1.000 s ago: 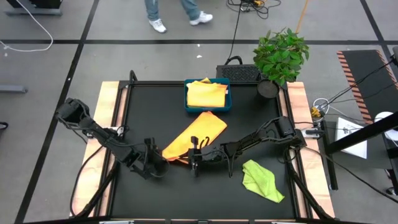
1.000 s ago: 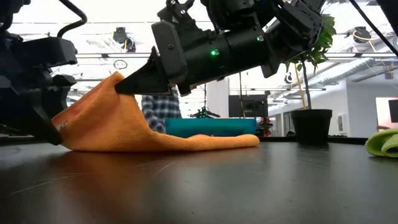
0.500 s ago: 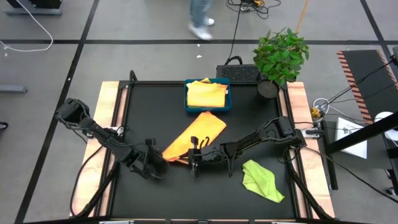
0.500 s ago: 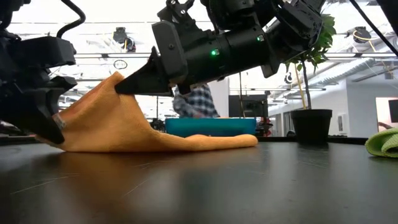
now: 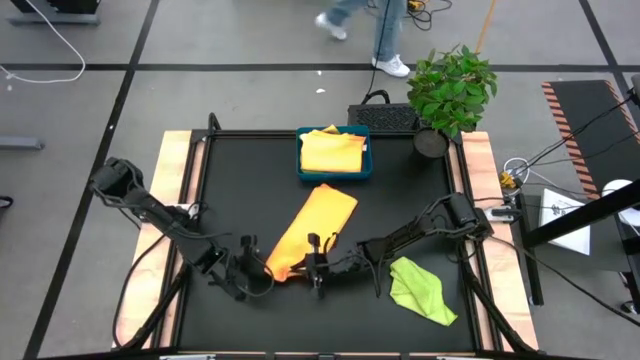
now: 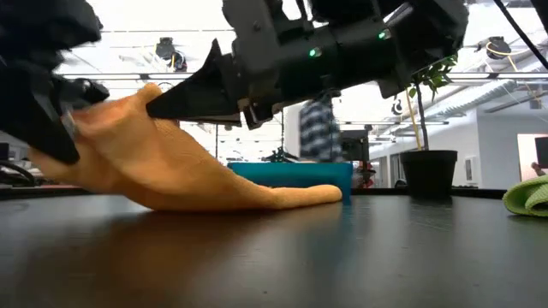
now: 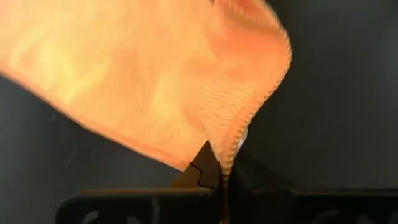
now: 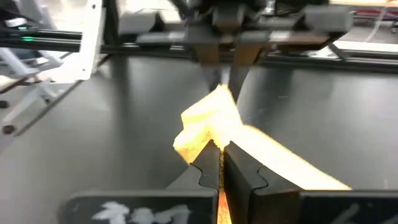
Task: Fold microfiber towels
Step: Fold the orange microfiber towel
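soft orange towel (image 5: 309, 230), fuzzy stitched hem

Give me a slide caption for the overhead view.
Both grippers, left and right, pinch the orange-yellow microfiber towel's near corners on the black table.

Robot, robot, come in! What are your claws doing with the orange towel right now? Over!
Left gripper and right gripper both shut on orange towel, near corners lifted. Far end on table. Green towel off to the side, nothing blocking.
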Motion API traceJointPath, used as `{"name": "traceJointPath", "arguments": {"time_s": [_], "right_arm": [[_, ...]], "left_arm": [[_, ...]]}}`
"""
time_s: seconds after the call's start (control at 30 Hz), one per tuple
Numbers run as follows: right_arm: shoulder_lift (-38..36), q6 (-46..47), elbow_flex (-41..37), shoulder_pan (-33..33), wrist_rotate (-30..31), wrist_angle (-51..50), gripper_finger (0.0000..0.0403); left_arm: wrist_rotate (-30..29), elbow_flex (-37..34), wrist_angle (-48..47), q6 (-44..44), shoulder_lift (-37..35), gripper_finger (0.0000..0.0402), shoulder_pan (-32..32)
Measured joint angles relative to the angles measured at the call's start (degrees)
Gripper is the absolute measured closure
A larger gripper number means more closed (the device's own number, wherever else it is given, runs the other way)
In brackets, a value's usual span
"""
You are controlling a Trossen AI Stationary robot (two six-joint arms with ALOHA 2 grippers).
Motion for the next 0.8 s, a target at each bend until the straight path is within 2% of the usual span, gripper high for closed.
{"name": "traceJointPath", "arguments": {"time_s": [0.3,0.43,0.63,0.8], "right_arm": [[-4.45,3.88,-0.05,7.37,0.28,-7.97,0.0403],[-7.01,3.93,-0.04,11.84,1.28,-8.01,0.0403],[-9.48,4.35,-0.02,17.49,7.89,-11.97,0.0403],[-10.88,7.16,-0.04,20.33,15.40,-16.96,0.0403]], "left_arm": [[-1.52,7.17,0.18,1.36,0.02,0.0399,-6.38],[-2.93,9.92,1.55,1.51,0.11,0.0400,-8.72],[-2.91,15.48,4.70,4.06,4.30,0.0400,-10.53],[-1.93,21.19,1.29,8.29,9.63,0.0400,-10.39]]}}
